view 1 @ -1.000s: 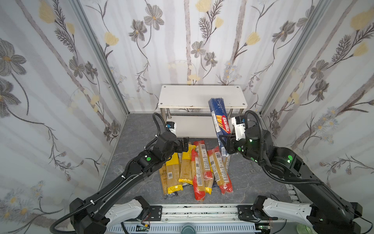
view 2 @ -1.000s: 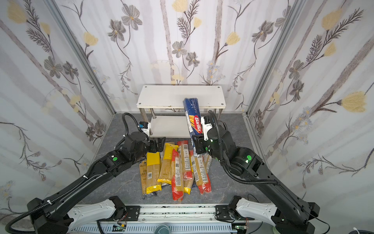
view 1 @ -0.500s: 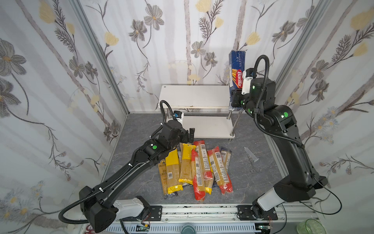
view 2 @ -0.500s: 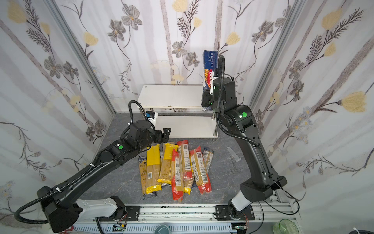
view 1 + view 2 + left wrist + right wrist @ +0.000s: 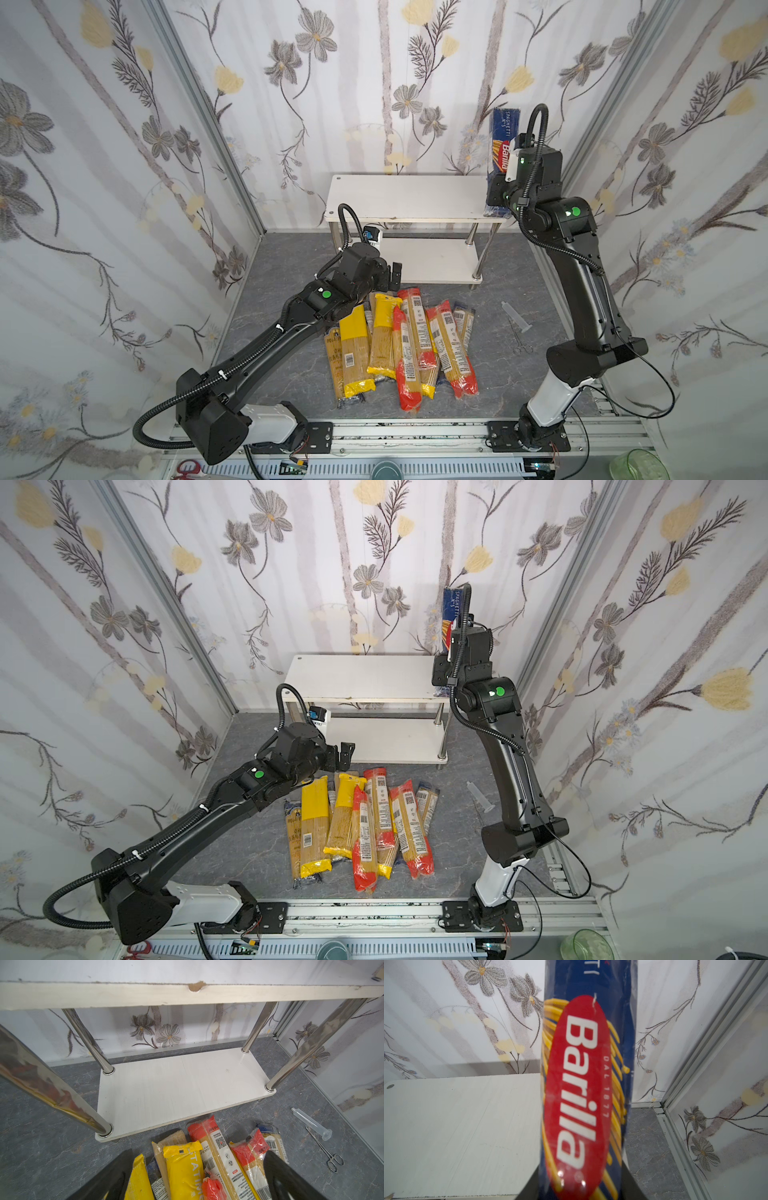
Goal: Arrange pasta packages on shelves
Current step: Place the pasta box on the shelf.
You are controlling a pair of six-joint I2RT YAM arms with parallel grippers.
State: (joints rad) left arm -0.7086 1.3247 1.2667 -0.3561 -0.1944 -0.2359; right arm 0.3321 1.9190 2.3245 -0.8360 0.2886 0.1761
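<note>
Both top views overlook everything; both wrist views closely face the shelves [image 5: 182, 1084].

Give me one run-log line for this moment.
right gripper: shut on Barilla pack, upright at right end of top shelf | left gripper: open near pasta packages | lower shelf: bare
</note>
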